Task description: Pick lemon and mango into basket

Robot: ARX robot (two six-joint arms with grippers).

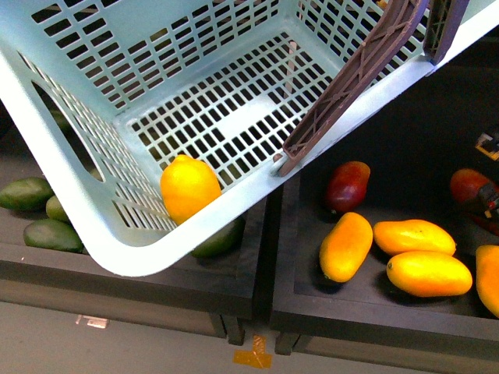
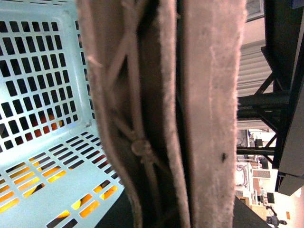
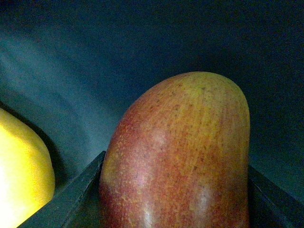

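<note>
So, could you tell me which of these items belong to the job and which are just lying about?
Job: lemon, red mango, basket.
Lying about: yellow-orange mangoes, green mangoes, other red mango.

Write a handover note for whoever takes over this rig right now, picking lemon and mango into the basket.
Left fingers: in view; those big brown parts before that wrist camera are clamped on the basket's rim.
Right gripper: only a sliver shows at the front view's edge; open or shut unclear.
Done: lemon lies in the tilted basket.
Left to do: the red mango, close before the right wrist camera, is not yet in the basket.
</note>
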